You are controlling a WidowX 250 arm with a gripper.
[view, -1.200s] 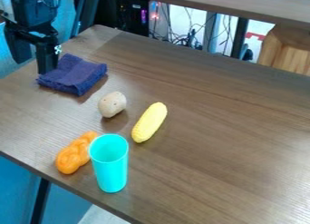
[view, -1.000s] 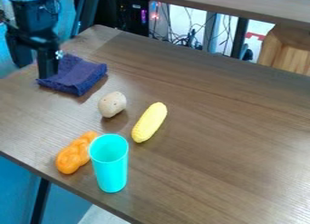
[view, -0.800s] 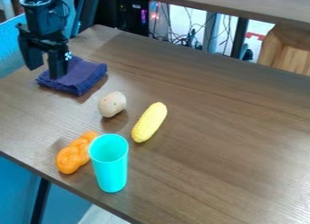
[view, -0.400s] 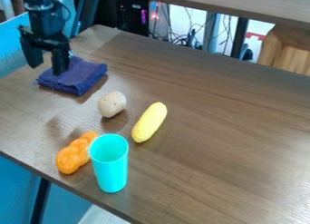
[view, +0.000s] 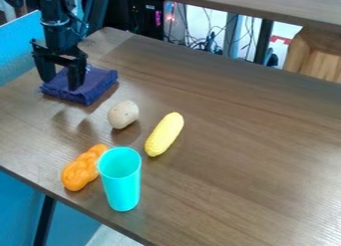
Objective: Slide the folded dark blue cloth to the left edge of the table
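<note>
The black gripper [view: 61, 84] hangs at the upper left, over the left part of a folded dark purple cloth [view: 100, 82]. Its two fingers stand apart with nothing held between them; whether they touch the cloth I cannot tell. Right of and below the cloth lies a pale brown potato [view: 124, 114]. A yellow corn cob [view: 164, 134] lies slanted to the potato's right. Nearer the front edge, an orange braided bread-like toy [view: 83, 168] lies just left of an upright turquoise cup [view: 122, 183].
The brown wooden table [view: 246, 155] has its front edge running down from the left, close to the orange toy and cup. Behind the table are cables [view: 212, 41], a dark computer case [view: 145, 18] and a wooden object [view: 315, 55] at the right.
The gripper has moved right across the cloth, from its left edge, and its fingers now show more clearly apart. The cloth, potato, corn, orange toy and cup have kept their places.
</note>
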